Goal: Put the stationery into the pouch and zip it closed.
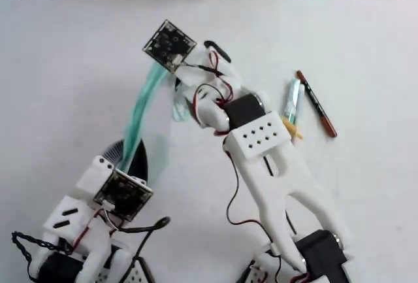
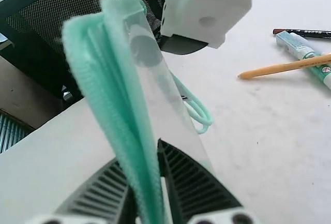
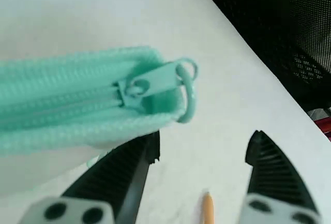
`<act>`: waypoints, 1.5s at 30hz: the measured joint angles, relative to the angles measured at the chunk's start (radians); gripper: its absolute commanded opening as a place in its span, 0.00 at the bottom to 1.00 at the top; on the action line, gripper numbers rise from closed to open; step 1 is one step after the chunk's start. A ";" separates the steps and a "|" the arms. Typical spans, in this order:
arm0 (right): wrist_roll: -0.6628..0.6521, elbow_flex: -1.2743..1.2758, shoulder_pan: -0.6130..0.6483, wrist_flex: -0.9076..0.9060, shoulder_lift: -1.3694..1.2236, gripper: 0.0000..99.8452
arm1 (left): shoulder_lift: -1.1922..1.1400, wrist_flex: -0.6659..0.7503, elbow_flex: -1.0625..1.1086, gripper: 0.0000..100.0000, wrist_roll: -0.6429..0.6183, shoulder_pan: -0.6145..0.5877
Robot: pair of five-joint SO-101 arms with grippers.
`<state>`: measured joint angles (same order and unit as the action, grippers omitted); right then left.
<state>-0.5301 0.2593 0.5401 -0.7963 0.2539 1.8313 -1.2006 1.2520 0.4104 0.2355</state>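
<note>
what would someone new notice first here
The mint-green pouch held between the two arms: the left gripper is shut on one end, and the right gripper has its fingers open beside the zipper pull at the other. Beside the right arm, a pen, a pencil and a green tube lie on the white table, not yet packed.

**user1:** quick headcount, what's on the table?

**user2:** one pouch [image 1: 140, 110], mint green, left of centre. Three bits of stationery right of centre: one pen [image 1: 317, 103], one tube [image 1: 291, 99], one pencil [image 1: 292, 129]. Plus two arms, one lower left [image 1: 85, 224], one mid-frame [image 1: 274, 178].
</note>
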 measured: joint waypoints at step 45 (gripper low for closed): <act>0.175 -1.244 0.117 -0.470 -0.635 0.02 | 0.000 0.011 0.003 0.02 -0.003 0.057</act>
<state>-0.3552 -0.9851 0.6567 -1.2658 -0.3813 1.8313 -1.1899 1.2551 0.4074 0.2923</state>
